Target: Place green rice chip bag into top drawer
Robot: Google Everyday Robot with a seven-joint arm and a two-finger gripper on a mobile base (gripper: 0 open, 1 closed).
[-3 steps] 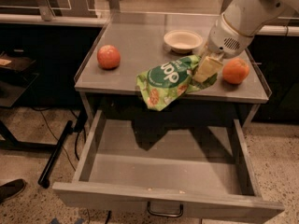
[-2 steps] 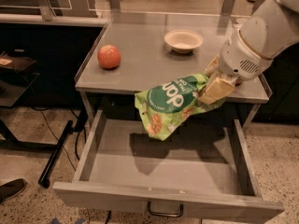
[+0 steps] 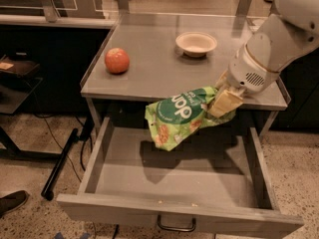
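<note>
Now the chip bag (image 3: 185,116) is off the tabletop. A second ago it lay across the table's front edge, and since then it has been carried forward and down. It hangs in the air just past that edge, above the back part of the open drawer (image 3: 164,210).

Your gripper (image 3: 225,101) sits at the bag's right end, just above the right front of the table. Its pale fingers are clamped on that end, and the rest of the bag droops to the left with the logo facing you.

By my reading the pick is done and the carry is well along. What's left for you is to lower a little more and let go. The drawer is pulled out far enough that the bag should land on its bare floor. The bag throws a shadow there, so it isn't touching yet.

On the grey table (image 3: 149,78) you have a red-orange fruit (image 3: 117,60) at the left and a shallow pale bowl (image 3: 196,43) toward the back, both well apart from the bag. The arm covers the right side of the top. The drawer's loop handle (image 3: 175,226) shows at the front.

Around you are a speckled floor, dark cabinets on both sides, a black pole and cables at the left, and a shoe (image 3: 11,202) in the lower left corner.
</note>
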